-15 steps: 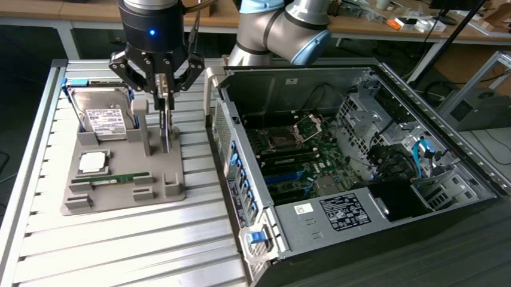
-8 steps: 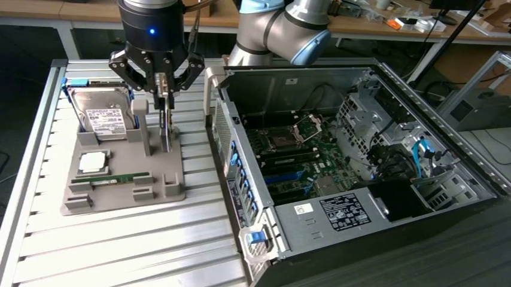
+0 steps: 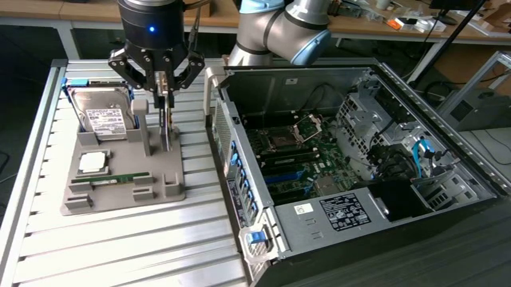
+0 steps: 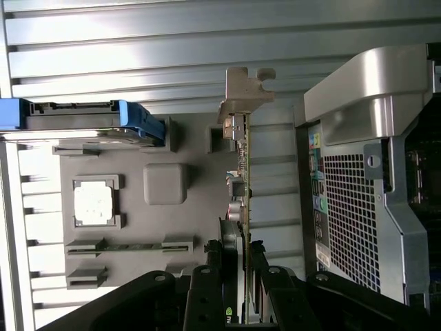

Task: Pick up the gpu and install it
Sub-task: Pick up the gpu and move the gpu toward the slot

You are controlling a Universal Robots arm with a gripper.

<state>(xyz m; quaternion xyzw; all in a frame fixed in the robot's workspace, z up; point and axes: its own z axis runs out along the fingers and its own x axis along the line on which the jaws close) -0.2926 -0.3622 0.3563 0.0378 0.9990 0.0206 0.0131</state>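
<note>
The gripper (image 4: 236,261) sits closest to the wrist camera, and its dark fingers (image 4: 210,279) are drawn in narrow, one on each face of the graphics card (image 4: 242,179). They look pressed against it with no gap to spare, so I judge it a hold on the card's top edge.

In the exterior view the gripper (image 3: 164,91) hangs straight above the card (image 3: 166,130). The card is held in the air above the grey holder tray (image 3: 119,196), on the tray's side nearest the open computer case (image 3: 288,89). Its lower edge seems to be clear of the tray, already lifted out.

On the tray are a hard drive (image 3: 104,113), a processor chip (image 3: 93,160) and a green memory stick (image 3: 112,177).

The card is probably light and stiff, but thin and fragile. Its faces carry small parts that a hard squeeze could crush, and the board could twist out of line if held far off centre. A hold across the flat faces near the middle of the top edge suits it best, clear of the metal bracket (image 4: 244,86) at one end.
</note>
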